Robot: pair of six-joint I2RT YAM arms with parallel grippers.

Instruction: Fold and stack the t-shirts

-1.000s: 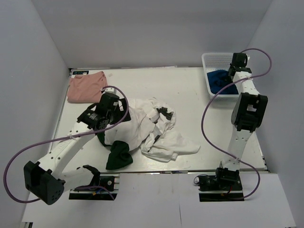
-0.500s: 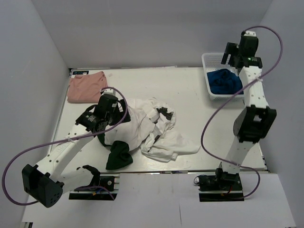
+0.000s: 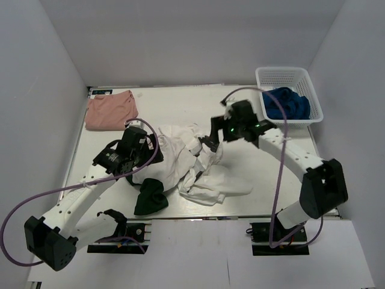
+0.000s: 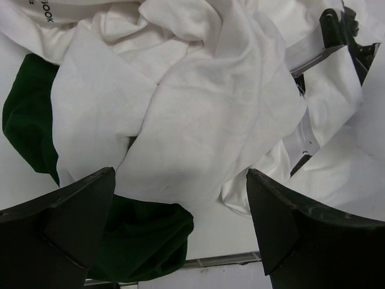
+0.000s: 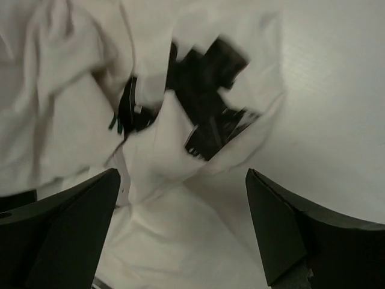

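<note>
A crumpled heap of white t-shirts (image 3: 180, 159) lies mid-table, one with dark green sleeves (image 3: 150, 198) and one with a black print (image 3: 207, 144). My left gripper (image 3: 143, 159) hovers open over the heap's left side, above white cloth (image 4: 198, 108) and a green sleeve (image 4: 138, 241), with nothing between its fingers (image 4: 180, 174). My right gripper (image 3: 213, 133) hangs open just above the heap's right side, over the black print (image 5: 204, 114), and its jaws (image 5: 182, 173) are empty. A folded salmon-pink t-shirt (image 3: 110, 110) lies at the back left. A blue t-shirt (image 3: 286, 103) sits bunched in the basket.
The white lattice basket (image 3: 283, 75) stands at the back right corner, against the right wall. The table's near edge (image 4: 222, 260) runs just below the green sleeve. Purple cables loop off both arms.
My right arm swung out of the basket, leaving the blue t-shirt there, and came down left over the heap's right side. The left gripper shifted slightly toward me.
</note>
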